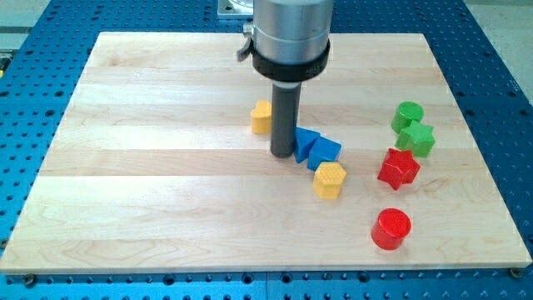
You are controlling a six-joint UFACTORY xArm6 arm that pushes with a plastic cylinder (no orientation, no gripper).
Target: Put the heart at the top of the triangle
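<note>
A: Quick pass, left to right. What's first on the surface (166, 125)?

B: A yellow block (261, 117), left of my rod and partly hidden behind it. Looks like the heart, but I can't fully confirm the shape from here.

A: And my tip?

B: My tip (282, 155) sits on the wood near the middle, just right of and below that yellow block. Very close, and I cannot tell if they touch. No gripper on this rig, just the straight dark rod, so nothing to spread or pinch.

A: Right of it?

B: Two blue blocks side by side. First blue block (305, 142) is right against the rod's right edge; second one, the blue cube (324, 151), touches it on the right. Just below those, a yellow hexagon (330, 179), near the cube's lower corner.

A: Far right?

B: Well apart from that cluster: red cylinder (391, 228) lowest, red star (399, 168) above it, green star (415, 138) above that, green cylinder (408, 114) at the top, touching the green star.
</note>
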